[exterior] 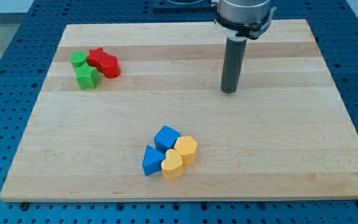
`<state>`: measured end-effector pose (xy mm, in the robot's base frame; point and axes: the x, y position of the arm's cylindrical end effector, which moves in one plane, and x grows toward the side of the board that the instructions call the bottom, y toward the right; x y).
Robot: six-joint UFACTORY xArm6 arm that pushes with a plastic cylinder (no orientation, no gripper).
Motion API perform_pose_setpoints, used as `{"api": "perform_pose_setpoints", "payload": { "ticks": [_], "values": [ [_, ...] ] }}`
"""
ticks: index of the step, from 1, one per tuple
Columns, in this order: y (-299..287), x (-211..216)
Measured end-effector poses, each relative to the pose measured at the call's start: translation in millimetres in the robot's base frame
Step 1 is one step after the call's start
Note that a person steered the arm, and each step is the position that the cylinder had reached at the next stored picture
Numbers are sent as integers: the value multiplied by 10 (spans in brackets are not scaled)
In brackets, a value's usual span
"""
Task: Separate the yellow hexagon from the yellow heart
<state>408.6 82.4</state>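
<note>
**Camera view: yellow pair touching, tip far off**

Yellow hexagon [186, 149] touches yellow heart [173, 165] near the counter [278, 155] bottom edge, blue cube [166, 137] and blue triangle [152, 160] adjoining at left. My tip [229, 91] stands well apart toward the view's top right. No hand fitted.

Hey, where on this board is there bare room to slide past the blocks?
Bare wood spans the middle, between my tip and the yellow hexagon; also the view's right side and bottom left. Crowded: yellow heart touching the hexagon and two blue blocks; red and green blocks cluster top left.
</note>
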Motion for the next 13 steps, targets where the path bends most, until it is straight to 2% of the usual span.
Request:
{"api": "perform_pose_setpoints", "payload": {
  "ticks": [9,10,11,13],
  "values": [
    [-36,-17],
    [-234,175],
    [-738,455],
    [-900,539]
  ]
}}
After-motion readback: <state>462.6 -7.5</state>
